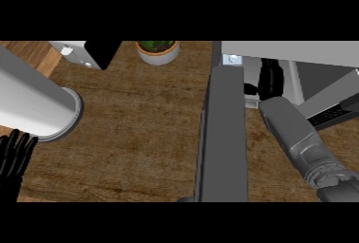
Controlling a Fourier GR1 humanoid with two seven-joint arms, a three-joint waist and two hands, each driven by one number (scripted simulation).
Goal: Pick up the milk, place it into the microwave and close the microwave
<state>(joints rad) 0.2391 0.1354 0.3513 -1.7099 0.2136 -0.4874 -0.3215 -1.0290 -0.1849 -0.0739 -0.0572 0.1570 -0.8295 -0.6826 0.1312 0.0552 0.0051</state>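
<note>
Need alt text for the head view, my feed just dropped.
The right hand reaches into the open microwave at upper right, beside its door, which stands wide open. The milk cannot be made out. The left hand rests open at the lower left edge; a potted plant sits at the counter's back.

Taken from the head and aimed steeply down onto the wooden counter [133, 142], facing forward toward the far edge, with a potted plant [157, 51] at the very top of the frame. Set close to the work — near enough for the open microwave door [226, 142], seen edge-on, to span the middle of the view from bottom to top, with the microwave [294, 53] itself cropped at the upper right. Framed from below by the body: left hand [14, 159] cut off at the lower left edge, right forearm [298, 137] entering from the lower right corner.
</note>
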